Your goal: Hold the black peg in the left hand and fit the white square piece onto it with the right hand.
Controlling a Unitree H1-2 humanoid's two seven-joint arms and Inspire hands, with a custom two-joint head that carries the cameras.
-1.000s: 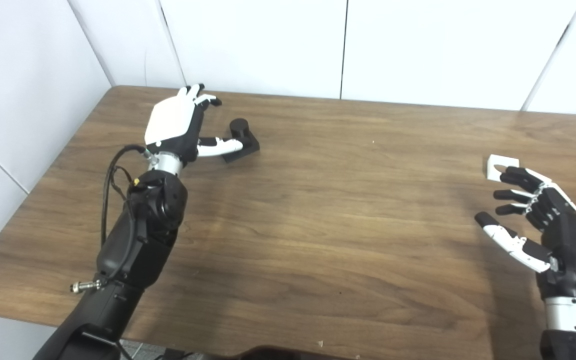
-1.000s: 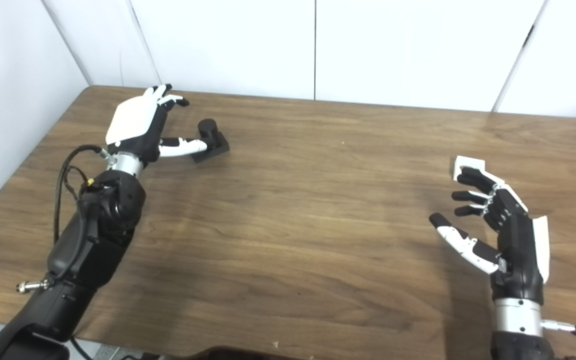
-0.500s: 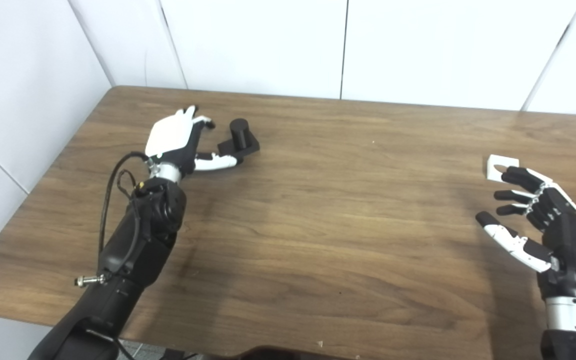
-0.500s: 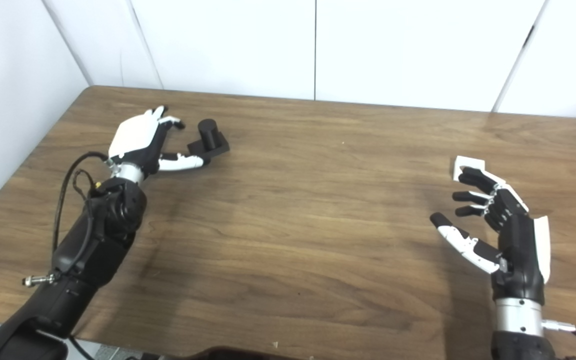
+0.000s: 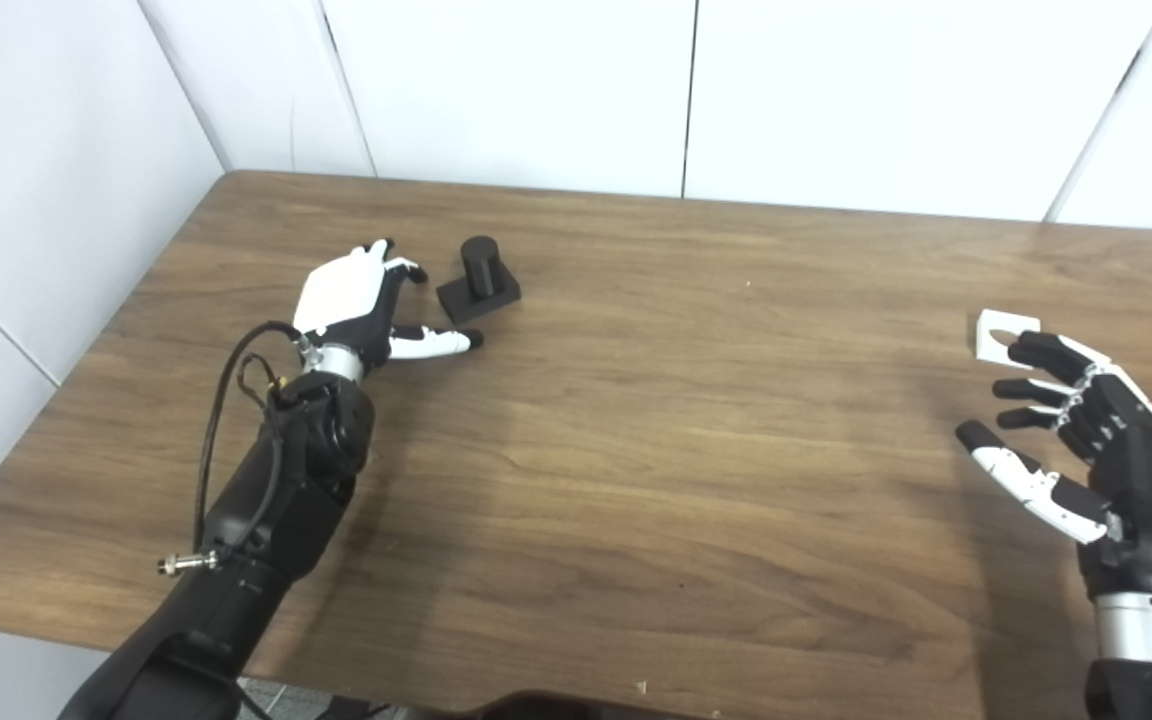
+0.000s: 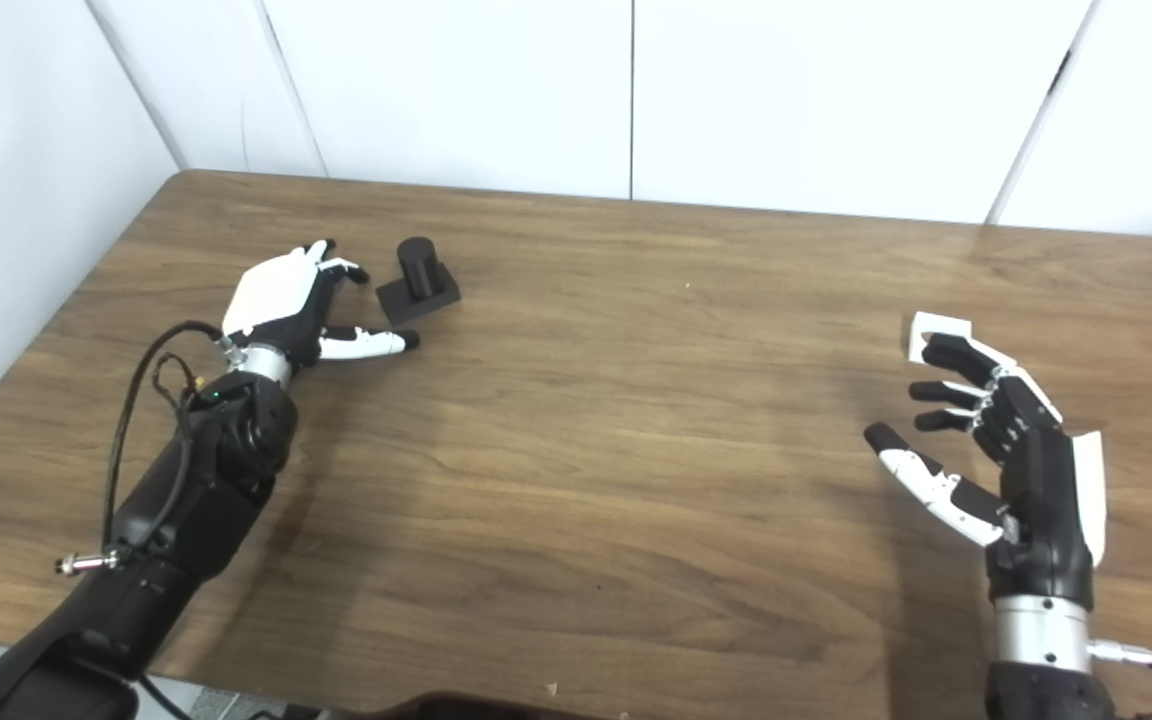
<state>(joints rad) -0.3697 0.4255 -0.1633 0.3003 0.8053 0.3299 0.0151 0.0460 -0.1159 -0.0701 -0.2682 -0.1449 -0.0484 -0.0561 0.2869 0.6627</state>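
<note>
Brown wood-grain table [image 5: 636,420] seen from the robot's head, with white wall panels [image 5: 836,90] behind its far edge. The black peg, a short upright cylinder on a flat square black base [image 5: 479,280], stands on the tabletop toward 10 o'clock from the table's centre, free of any grasp. The left hand [image 5: 356,305], white-backed with black fingers, lies low over the table just beside the peg, at about 8 o'clock from it; its fingers are spread and curled loosely around nothing, the thumb stretched toward 3 o'clock under the peg's base line and the fingertips near the base's left edge but apart from it. A black cable loops along the left forearm [image 5: 276,480]. The white square piece, a flat plastic block [image 5: 1004,335], rests on the table near the right edge, at roughly 3 o'clock from the centre. The right hand [image 5: 1101,455], palm facing left, hovers at 5 o'clock from the white piece with fingers apart and empty; its uppermost fingertip overlaps the piece's near corner in both views, and contact cannot be determined
</note>
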